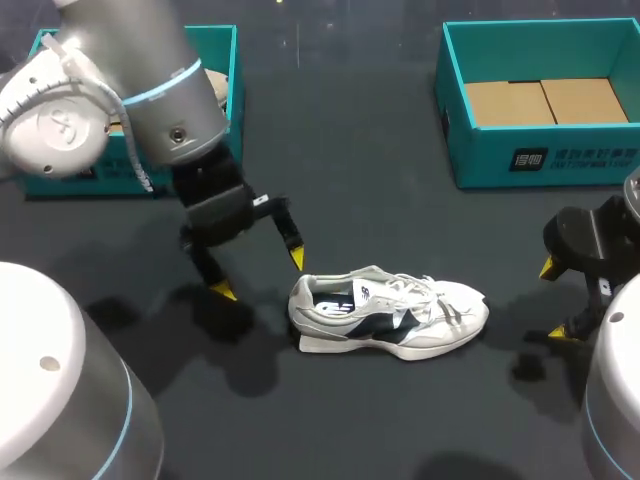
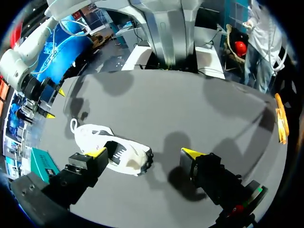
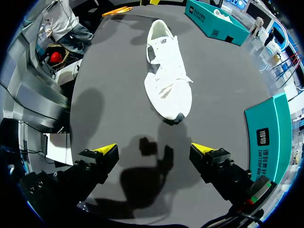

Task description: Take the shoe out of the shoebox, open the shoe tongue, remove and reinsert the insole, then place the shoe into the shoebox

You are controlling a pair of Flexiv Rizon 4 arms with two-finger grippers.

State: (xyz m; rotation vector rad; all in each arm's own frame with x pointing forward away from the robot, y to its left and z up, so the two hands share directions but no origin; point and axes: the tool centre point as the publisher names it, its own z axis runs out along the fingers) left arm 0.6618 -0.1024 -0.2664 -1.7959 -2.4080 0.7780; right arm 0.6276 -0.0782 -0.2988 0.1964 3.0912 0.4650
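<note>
A white sneaker (image 1: 390, 311) with dark side marks lies on its sole on the dark table, heel to the left and toe to the right. My left gripper (image 1: 257, 272) hovers open just left of the heel, nothing between its fingers; in the left wrist view the sneaker (image 2: 112, 148) lies beside one finger of my left gripper (image 2: 145, 154). My right gripper (image 1: 557, 300) stands open to the right of the toe. In the right wrist view the sneaker (image 3: 167, 71) lies ahead of my right gripper (image 3: 155, 149), toe nearest. The teal shoebox (image 1: 540, 100) stands open at the back right, empty.
A second teal box (image 1: 225, 70) stands at the back left, mostly hidden behind my left arm. The teal shoebox (image 3: 270, 137) wall shows beside my right gripper in the right wrist view.
</note>
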